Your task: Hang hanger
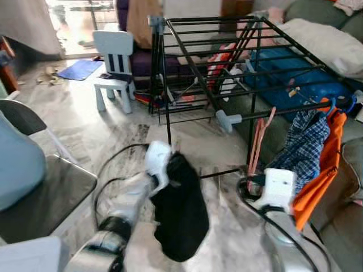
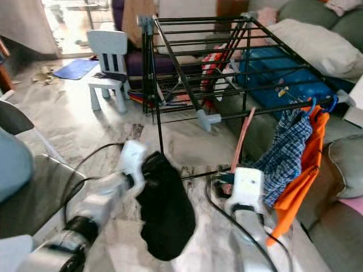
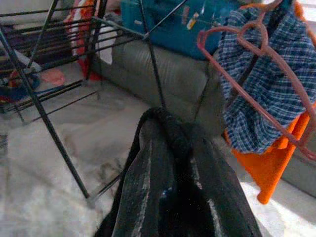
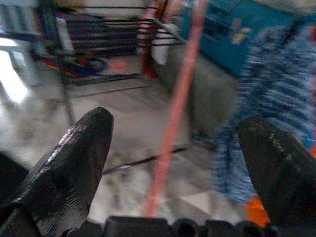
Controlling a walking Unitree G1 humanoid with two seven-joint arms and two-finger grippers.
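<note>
A pink hanger [image 1: 259, 141] hangs empty at the near rail of the black drying rack [image 1: 227, 62], next to a blue plaid shirt [image 1: 303, 147] and an orange garment [image 1: 326, 170] that hang at the rack's near right corner. My right gripper [image 4: 177, 165] is open at the hanger's lower part, and the pink bar [image 4: 173, 133] runs between its two fingers without either one clearly touching it. My left gripper [image 1: 172, 165] is low in front of the rack, shut on a black garment [image 1: 181, 215] that droops toward the floor and covers its fingers.
A small white child's chair [image 1: 116, 62] stands beyond the rack on the left. A grey-green sofa [image 1: 340, 226] runs along the right, with a blue box [image 1: 295, 73] under the rack. A dark chair seat [image 1: 51, 192] is near left. Black cables loop over the marble floor [image 1: 113, 164].
</note>
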